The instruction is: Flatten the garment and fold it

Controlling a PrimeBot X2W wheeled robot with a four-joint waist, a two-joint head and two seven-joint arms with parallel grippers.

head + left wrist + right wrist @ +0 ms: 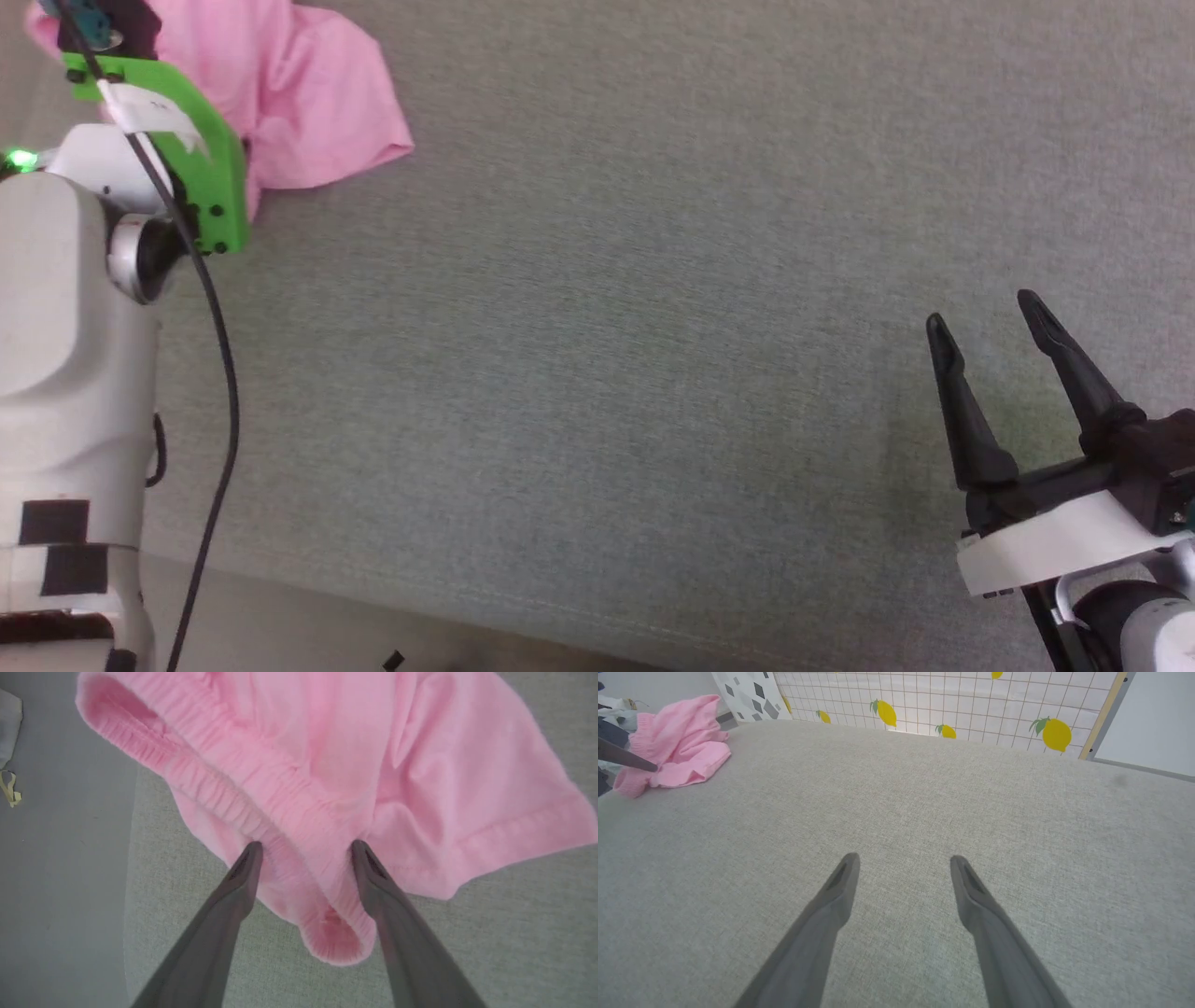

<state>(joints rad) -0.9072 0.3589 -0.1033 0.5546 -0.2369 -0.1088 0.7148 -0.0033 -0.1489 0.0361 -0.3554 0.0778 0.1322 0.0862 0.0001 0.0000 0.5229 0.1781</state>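
Observation:
The garment (299, 93), small bright pink shorts, lies crumpled at the far left corner of the grey-green cloth surface (607, 327). Its gathered waistband (243, 784) runs between the spread fingers of my left gripper (306, 847), which is open just above it, straddling the band's end. My left arm and its green wrist bracket (201, 159) cover part of the shorts in the head view. My right gripper (985, 317) stands open and empty at the lower right, far from the shorts; from its wrist the garment (677, 746) shows at the far upper left.
The cloth surface's left edge (131, 868) runs close beside the shorts, with grey floor beyond. A lemon-patterned grid panel (952, 704) stands along the far side. A black cable (219, 373) hangs from my left arm. The near edge (420, 607) lies at the bottom.

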